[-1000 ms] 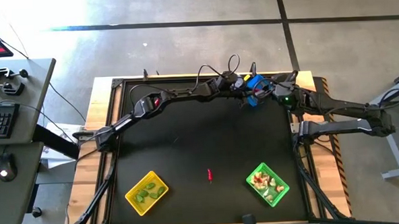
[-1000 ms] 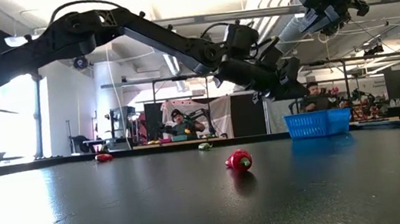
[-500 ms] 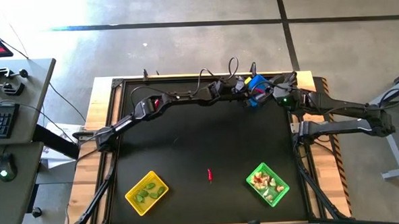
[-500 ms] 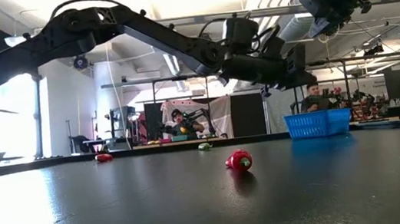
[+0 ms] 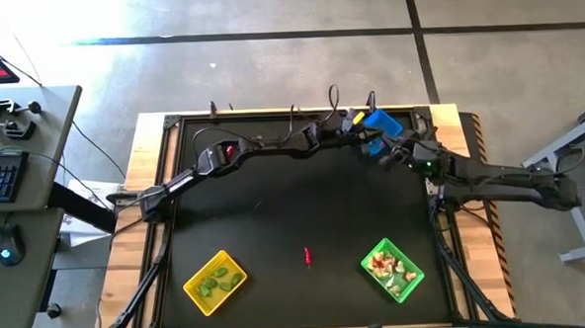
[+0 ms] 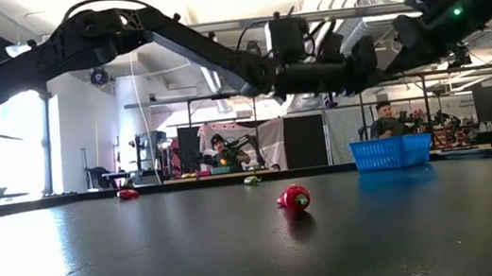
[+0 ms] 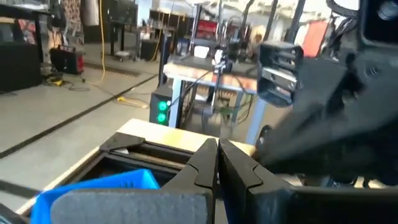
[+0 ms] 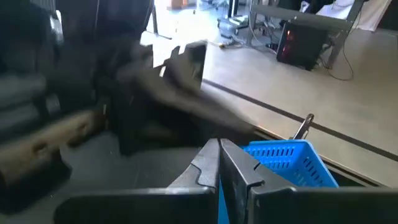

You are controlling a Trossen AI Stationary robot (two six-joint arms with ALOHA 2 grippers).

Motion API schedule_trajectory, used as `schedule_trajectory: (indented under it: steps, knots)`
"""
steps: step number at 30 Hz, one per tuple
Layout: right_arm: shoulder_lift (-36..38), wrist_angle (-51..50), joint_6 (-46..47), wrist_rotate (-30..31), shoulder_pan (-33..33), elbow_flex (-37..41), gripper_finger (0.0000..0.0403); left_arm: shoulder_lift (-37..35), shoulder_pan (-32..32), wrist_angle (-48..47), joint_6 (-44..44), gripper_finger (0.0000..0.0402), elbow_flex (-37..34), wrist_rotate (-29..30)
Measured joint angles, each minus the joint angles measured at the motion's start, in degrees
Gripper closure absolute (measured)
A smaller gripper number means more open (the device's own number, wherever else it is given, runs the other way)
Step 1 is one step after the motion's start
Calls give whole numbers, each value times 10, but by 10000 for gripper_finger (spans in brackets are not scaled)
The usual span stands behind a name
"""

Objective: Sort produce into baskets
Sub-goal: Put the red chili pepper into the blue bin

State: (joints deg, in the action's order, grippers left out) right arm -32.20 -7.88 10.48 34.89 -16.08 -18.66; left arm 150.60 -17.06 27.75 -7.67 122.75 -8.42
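- Both grippers hung over the blue basket (image 5: 380, 127) at the table's far edge: left gripper (image 7: 217, 163) and right gripper (image 8: 219, 163) pinched shut, apparently empty.
- Likely between picks; next target probably the red chili (image 5: 306, 254) mid-table near the front edge, calling for descent and opened fingers.

High camera looks straight down on the whole table (image 5: 274, 204). Low camera sits at table-top level, facing across into the room. Both wrist cameras ride close above the blue basket (image 7: 93, 186), which every view shares.

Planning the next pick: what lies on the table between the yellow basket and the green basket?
In the high view, one red chili lies alone on the bare black table between the yellow basket and the green basket.
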Motion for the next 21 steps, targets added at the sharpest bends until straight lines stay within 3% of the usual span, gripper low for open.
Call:
schedule_trajectory:
  steps: [6, 14, 21]
  knots:
    - [54, -3, -9, 0, 0, 13, 403, 5, 4, 102, -26, 401, -68, -4]
    - [76, -32, -10, 9, 0, 13, 403, -59, 23, 75, 32, 401, -134, -15]
    - [76, -35, 11, 6, 0, 13, 403, -178, 26, 101, 50, 401, -312, -4]
